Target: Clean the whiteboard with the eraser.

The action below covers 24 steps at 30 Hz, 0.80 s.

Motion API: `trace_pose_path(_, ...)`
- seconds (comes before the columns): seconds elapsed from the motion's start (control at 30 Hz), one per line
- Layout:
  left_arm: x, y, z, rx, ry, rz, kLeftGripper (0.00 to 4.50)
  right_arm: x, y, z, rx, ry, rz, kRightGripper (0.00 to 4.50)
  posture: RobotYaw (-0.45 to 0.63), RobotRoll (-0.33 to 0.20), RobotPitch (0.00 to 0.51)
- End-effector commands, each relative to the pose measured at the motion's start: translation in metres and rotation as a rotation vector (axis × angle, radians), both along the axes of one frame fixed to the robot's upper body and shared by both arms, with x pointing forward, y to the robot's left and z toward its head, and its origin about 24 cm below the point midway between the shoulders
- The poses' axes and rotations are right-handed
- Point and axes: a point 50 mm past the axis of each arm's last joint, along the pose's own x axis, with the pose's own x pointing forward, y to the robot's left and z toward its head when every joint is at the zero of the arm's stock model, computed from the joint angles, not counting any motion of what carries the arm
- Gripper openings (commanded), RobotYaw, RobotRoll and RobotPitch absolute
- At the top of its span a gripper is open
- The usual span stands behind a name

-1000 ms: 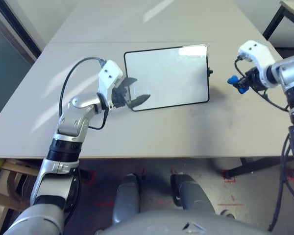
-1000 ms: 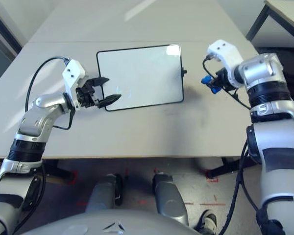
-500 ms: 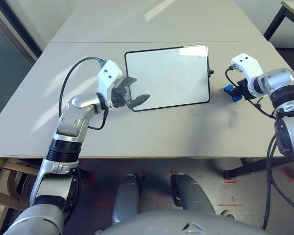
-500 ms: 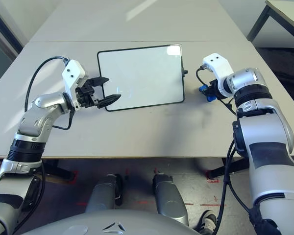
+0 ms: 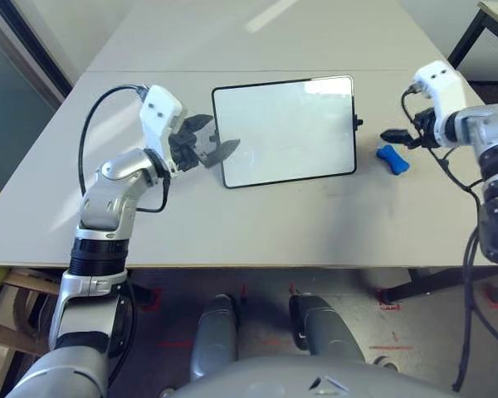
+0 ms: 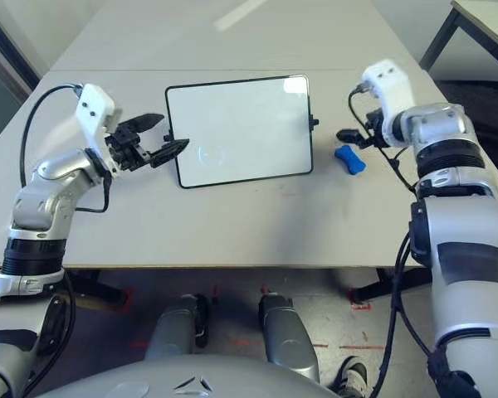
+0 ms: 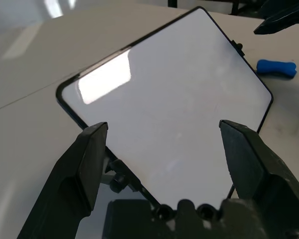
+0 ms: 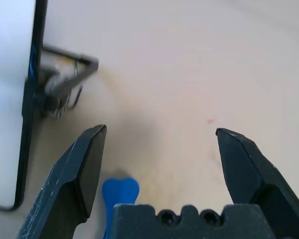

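The whiteboard [image 5: 284,129] lies flat near the middle of a pale table [image 5: 257,224], its long sides running left to right. It has a thin black frame with rounded corners, and its glossy white face looks clean, with a bright reflection near the far right corner. A small black knob [image 5: 358,123] juts from its right edge.

The eraser [image 5: 392,157], a small bright blue bone-shaped block, lies on the table just right of the board, near the knob and not touching the board. Nothing holds it.

The right gripper [image 5: 396,136] hangs just above and behind the eraser, pointing toward the board's right edge. Its two black fingers stand wide apart with nothing between them. In the right wrist view one end of the eraser [image 8: 119,199] shows low between the spread fingers [image 8: 87,164], with the board's edge and knob off to one side.

The left gripper [image 5: 209,146] hovers at the board's left edge, near the nearer left corner, pointing across the board to the right. Its fingers are also spread apart and empty. In the left wrist view the board [image 7: 174,114] stretches away between the two fingers [image 7: 89,159], and the eraser [image 7: 276,68] lies beyond the far edge.
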Motion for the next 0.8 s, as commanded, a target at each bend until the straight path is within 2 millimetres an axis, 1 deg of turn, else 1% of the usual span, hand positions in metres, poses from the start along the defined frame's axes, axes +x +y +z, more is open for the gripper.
trace_pose_path(0.03, 0.001, 0.023, 0.002, -0.054, -0.005, 0.172, 4.50, -0.004, -0.010, 0.004, 0.073, -0.220, -0.094, 4.45, -0.08, 0.000, 0.159)
trace_pose_path(0.07, 0.003, 0.030, 0.001, -0.061, -0.009, 0.246, 4.50, -0.006, -0.012, 0.001, 0.092, -0.269, -0.114, 4.45, -0.08, 0.000, 0.161)
trace_pose_path(0.13, 0.008, 0.050, 0.000, -0.067, -0.034, 0.447, 4.50, -0.011, -0.016, -0.005, 0.114, -0.385, -0.181, 4.45, -0.07, 0.000, 0.166)
trace_pose_path(0.2, 0.014, 0.073, -0.004, -0.073, -0.029, 0.670, 4.50, -0.014, -0.017, -0.014, 0.104, -0.425, -0.213, 4.45, -0.07, 0.000, 0.167)
trace_pose_path(0.23, 0.015, 0.083, -0.005, -0.080, -0.034, 0.746, 4.50, -0.016, -0.017, -0.019, 0.114, -0.435, -0.227, 4.45, -0.06, 0.000, 0.169)
trace_pose_path(0.3, 0.014, 0.095, -0.007, -0.094, -0.047, 0.835, 4.50, -0.018, -0.018, -0.027, 0.137, -0.455, -0.258, 4.45, -0.06, 0.000, 0.170)
trace_pose_path(0.4, 0.012, 0.105, -0.011, -0.110, -0.041, 0.901, 4.50, -0.023, -0.026, -0.036, 0.170, -0.477, -0.324, 4.45, -0.05, 0.000, 0.169)
trace_pose_path(0.53, 0.008, 0.115, -0.016, -0.125, -0.037, 0.967, 4.50, -0.029, -0.035, -0.041, 0.197, -0.504, -0.387, 4.45, -0.04, 0.000, 0.167)
trace_pose_path(0.8, 0.007, 0.121, -0.016, -0.125, -0.038, 0.973, 4.50, -0.033, -0.037, -0.049, 0.204, -0.503, -0.401, 4.45, -0.04, 0.000, 0.160)
